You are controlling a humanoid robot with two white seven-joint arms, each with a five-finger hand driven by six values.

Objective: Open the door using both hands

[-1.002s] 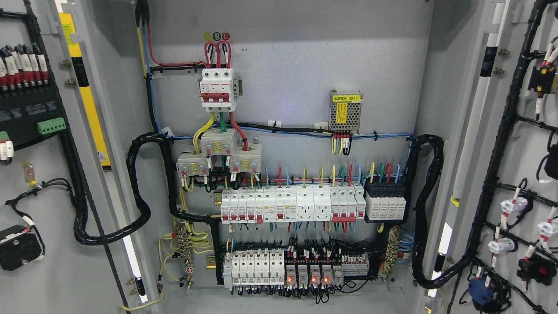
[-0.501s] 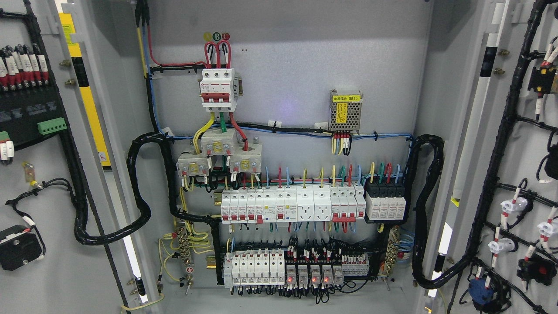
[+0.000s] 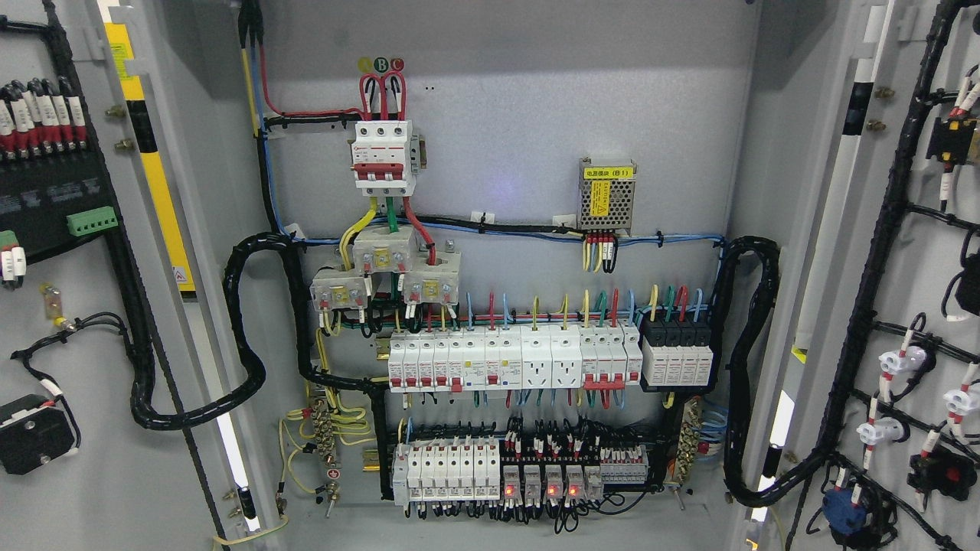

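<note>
Neither hand shows anywhere here, so whether they are released or clenched I cannot tell. The electrical cabinet (image 3: 505,115) stands wide open: its left door (image 3: 69,459) and right door (image 3: 919,268) are swung outward, baring the row of white circuit breakers (image 3: 513,360) and the small power supply module (image 3: 606,195).

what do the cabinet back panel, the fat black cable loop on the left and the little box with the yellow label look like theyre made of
Back panel: looks like sheet metal painted matte light grey, flat and even with soft reflections.
Black cable loop: probably ribbed plastic conduit or wrap, judging by its fine ridges and dull sheen.
Box with the yellow label: appears to be bare perforated metal, silvery with a grid of small holes.
</note>
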